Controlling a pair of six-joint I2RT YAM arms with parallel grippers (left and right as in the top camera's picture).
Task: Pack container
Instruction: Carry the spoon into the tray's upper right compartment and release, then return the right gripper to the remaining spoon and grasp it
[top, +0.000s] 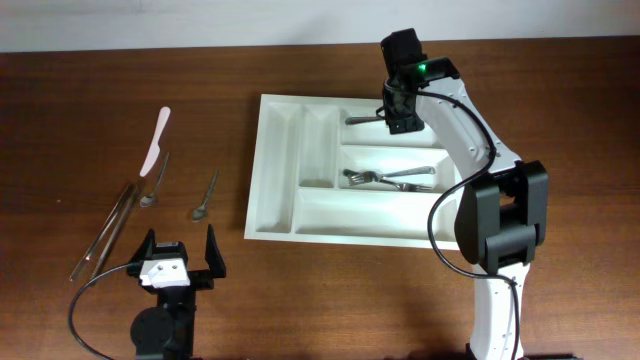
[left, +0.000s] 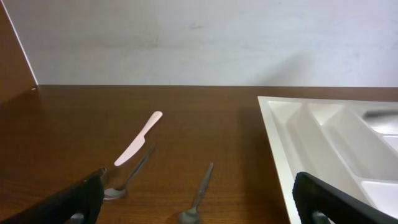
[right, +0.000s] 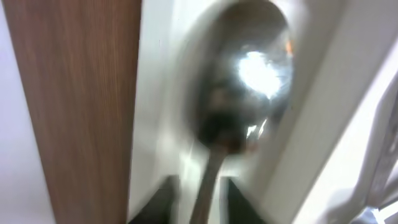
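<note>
The white container (top: 275, 170) lies at the table's centre and also shows in the left wrist view (left: 281, 134). My right gripper (top: 402, 118) hangs low over its top wide compartment. A metal spoon (top: 362, 120) is dropping there from the opening gripper with its handle pointing left. In the blurred right wrist view the spoon's bowl (right: 245, 74) fills the frame, and its handle runs between my fingertips (right: 205, 193) with a thin gap on each side. My left gripper (top: 180, 262) is open and empty near the front left edge, and its two fingers frame the left wrist view (left: 199, 208).
Forks (top: 390, 178) lie in the container's middle wide compartment. Left of the container lie a pink knife (top: 157, 140) (left: 138, 138), two spoons (top: 155, 182) (top: 205, 197) (left: 127, 177) (left: 198, 198) and thin metal sticks (top: 105, 228). A wall stands behind the table.
</note>
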